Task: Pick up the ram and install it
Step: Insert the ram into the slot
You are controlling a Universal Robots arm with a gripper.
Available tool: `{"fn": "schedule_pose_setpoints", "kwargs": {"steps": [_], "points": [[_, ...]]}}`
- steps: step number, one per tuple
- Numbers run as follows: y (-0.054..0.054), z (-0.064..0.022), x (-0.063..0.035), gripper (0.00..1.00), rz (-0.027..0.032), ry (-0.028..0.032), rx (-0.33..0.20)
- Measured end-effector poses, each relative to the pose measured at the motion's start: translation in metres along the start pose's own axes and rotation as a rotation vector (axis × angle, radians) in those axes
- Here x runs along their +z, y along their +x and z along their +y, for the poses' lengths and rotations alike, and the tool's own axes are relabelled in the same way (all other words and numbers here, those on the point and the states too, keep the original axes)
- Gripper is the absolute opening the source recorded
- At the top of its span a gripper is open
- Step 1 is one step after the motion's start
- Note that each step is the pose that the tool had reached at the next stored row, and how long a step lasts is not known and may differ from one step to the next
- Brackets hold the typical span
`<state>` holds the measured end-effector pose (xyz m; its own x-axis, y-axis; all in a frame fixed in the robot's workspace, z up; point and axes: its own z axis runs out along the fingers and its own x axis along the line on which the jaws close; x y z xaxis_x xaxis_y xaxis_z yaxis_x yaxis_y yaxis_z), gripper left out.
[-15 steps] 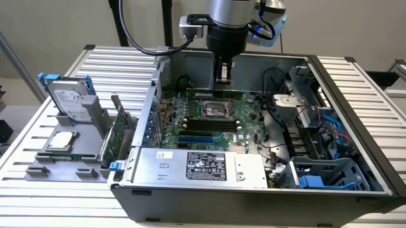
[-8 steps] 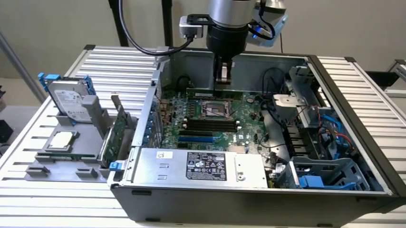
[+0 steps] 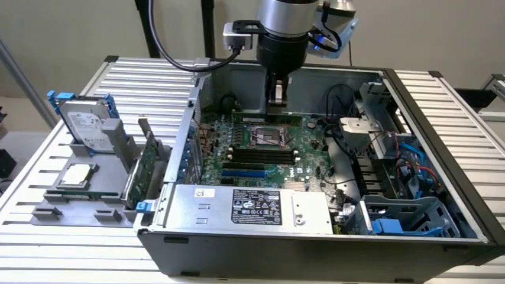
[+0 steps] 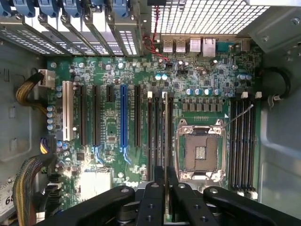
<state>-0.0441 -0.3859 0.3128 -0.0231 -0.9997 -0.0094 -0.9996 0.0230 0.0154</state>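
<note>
End effector (image 4: 166, 170), pointing down into the case (image 3: 438, 157), pinches the ram (image 4: 166, 110) over black slots (image 4: 156, 129).

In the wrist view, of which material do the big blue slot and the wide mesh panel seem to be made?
The blue slot looks like moulded plastic, from its even, saturated colour. The mesh panel is probably bare metal, given its grey sheen and fine, regular openings.
</note>
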Motion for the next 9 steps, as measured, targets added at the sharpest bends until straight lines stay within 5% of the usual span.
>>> {"fn": "schedule_pose_setpoints", "kwargs": {"steps": [4, 9], "points": [[0.001, -0.0001, 0.0058, 0.00, 0.0057, 0.0000, -0.006], [0.005, -0.0003, 0.0149, 0.00, 0.0057, 0.0001, -0.008]]}}
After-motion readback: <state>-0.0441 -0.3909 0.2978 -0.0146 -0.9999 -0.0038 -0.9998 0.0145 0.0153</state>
